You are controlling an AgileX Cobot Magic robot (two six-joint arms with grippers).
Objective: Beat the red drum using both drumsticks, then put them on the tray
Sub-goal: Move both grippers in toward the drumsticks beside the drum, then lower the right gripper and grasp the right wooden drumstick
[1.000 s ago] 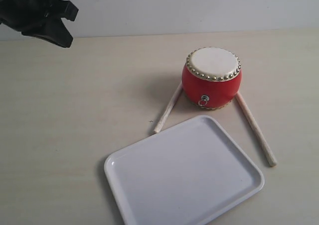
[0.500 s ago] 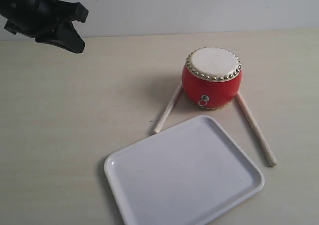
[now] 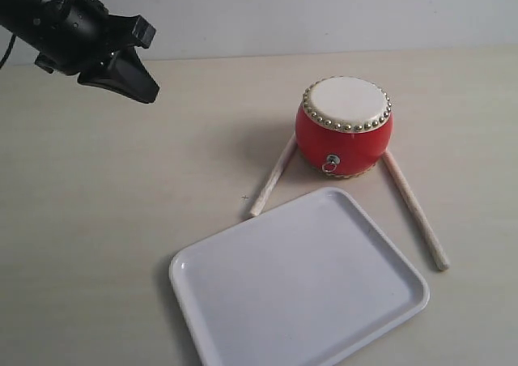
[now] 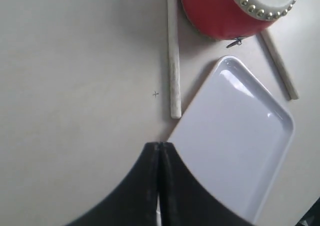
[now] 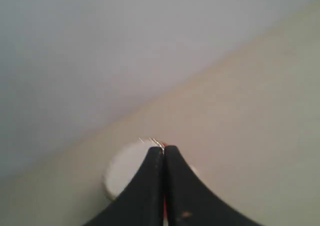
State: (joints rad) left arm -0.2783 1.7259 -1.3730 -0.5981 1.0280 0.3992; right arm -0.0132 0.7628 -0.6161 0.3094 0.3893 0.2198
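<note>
2 drumsticks [image 3: 273,176] flank upright red drum [image 3: 344,139] beside tray [image 3: 299,289].

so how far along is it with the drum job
Nothing looks done: the left drumstick and right drumstick lie on the table either side of the red drum, neither on the tray. In hand: nothing; the left gripper and right gripper are shut and empty. Left: grasp both sticks, beat the drum, tray them.

The pale table [image 3: 121,220] carries the red drum [image 3: 344,139], drumsticks [image 3: 273,176] [image 3: 414,210] seemingly touching each side, and the tray [image 3: 299,285].
</note>
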